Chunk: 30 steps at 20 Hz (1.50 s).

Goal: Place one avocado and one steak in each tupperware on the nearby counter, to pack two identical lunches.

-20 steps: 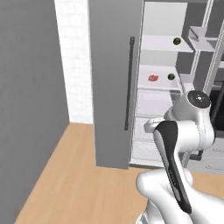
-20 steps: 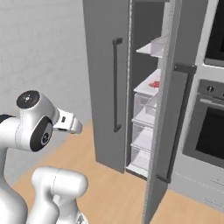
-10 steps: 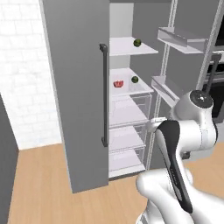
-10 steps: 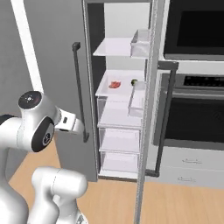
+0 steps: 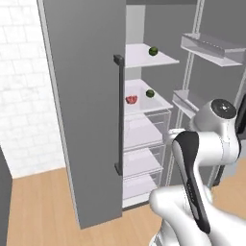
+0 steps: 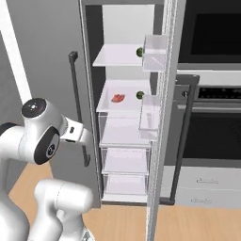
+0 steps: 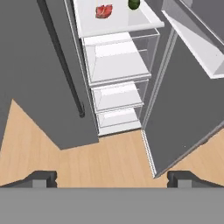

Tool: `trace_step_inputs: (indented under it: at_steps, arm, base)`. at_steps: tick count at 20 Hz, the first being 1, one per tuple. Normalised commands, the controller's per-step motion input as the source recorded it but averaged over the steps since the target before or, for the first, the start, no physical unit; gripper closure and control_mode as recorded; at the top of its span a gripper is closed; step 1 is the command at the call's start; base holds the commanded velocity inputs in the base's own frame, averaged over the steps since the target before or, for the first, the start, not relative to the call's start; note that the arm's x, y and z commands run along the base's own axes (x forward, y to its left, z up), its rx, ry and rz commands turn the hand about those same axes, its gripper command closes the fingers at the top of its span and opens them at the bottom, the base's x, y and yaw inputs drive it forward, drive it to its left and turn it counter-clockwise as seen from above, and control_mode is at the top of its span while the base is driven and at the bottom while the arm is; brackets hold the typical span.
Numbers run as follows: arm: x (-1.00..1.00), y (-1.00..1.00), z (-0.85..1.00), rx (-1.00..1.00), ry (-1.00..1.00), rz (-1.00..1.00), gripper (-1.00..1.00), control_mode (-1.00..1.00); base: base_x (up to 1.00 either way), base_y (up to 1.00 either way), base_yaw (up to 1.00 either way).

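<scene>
From the left base view, an open fridge (image 5: 144, 144) stands ahead, with the steak (image 5: 131, 99) and an avocado (image 5: 150, 93) near each other on its middle shelf (image 5: 158, 103) and a second avocado (image 5: 153, 51) on the shelf above. Seen from the right base view, the steak (image 6: 118, 98) lies left of the avocado (image 6: 139, 95), beside an oven (image 6: 212, 117). Along the hand view, the gripper (image 7: 112, 178) hangs with its jaws spread wide and empty over wood floor (image 7: 100, 162), well short of the steak (image 7: 103, 11).
</scene>
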Motion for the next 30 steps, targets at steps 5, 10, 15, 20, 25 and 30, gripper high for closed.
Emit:
trace_step_inputs:
  at_steps: [5,10,15,20,25,30]
  arm:
    - [0.00,0.00,0.00,0.00,0.00,0.00,-1.00,1.00]
    - [0.00,0.00,0.00,0.00,0.00,0.00,-1.00,1.00]
    - [0.00,0.00,0.00,0.00,0.00,0.00,-1.00,1.00]
    - [0.00,0.00,0.00,0.00,0.00,0.00,-1.00,1.00]
    - [0.00,0.00,0.00,0.00,0.00,0.00,-1.00,1.00]
    - [0.00,0.00,0.00,0.00,0.00,0.00,-1.00,1.00]
  base:
    - [0.88,-0.11,0.00]
    - [0.24,-0.31,0.04]
    - [0.24,-0.20,0.00]
    - [0.37,-0.01,-0.19]
    - [0.43,-0.06,-0.22]
    - [0.54,-0.02,-0.17]
